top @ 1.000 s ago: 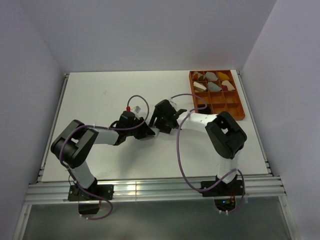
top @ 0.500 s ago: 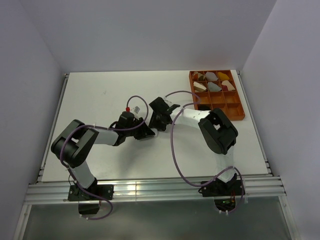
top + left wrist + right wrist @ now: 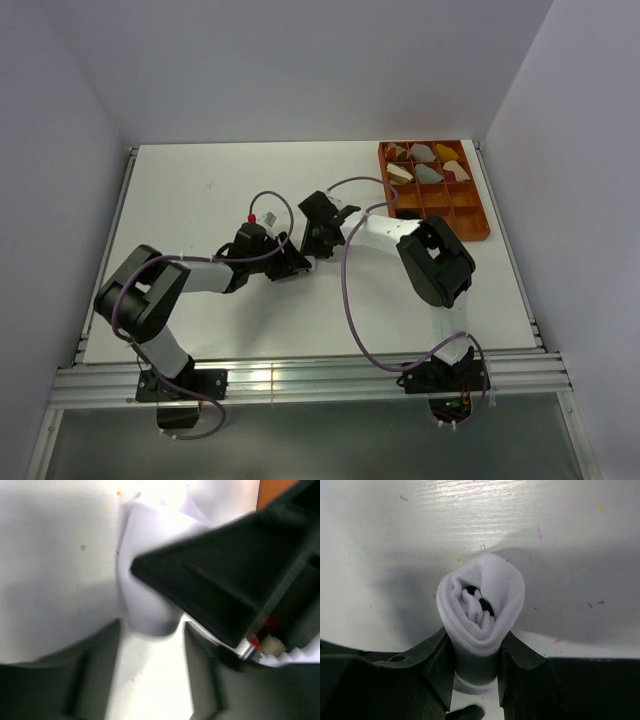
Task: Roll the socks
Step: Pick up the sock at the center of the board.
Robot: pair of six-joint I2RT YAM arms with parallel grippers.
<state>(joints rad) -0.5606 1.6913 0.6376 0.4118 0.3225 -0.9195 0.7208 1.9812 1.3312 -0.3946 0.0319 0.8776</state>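
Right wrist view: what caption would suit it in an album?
Right hand pinching a rolled white sock bundle, black showing at its core, on a white table.

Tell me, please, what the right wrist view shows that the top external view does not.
Only the right wrist view: a white sock roll with black at its core, squeezed between the fingers of the right gripper, and small coloured specks around it.
Only the top external view: the left arm and right arm whole, and the orange tray with rolled bundles in its far compartments. From above, the grippers hide the sock roll.
Both: the white table and the right gripper.
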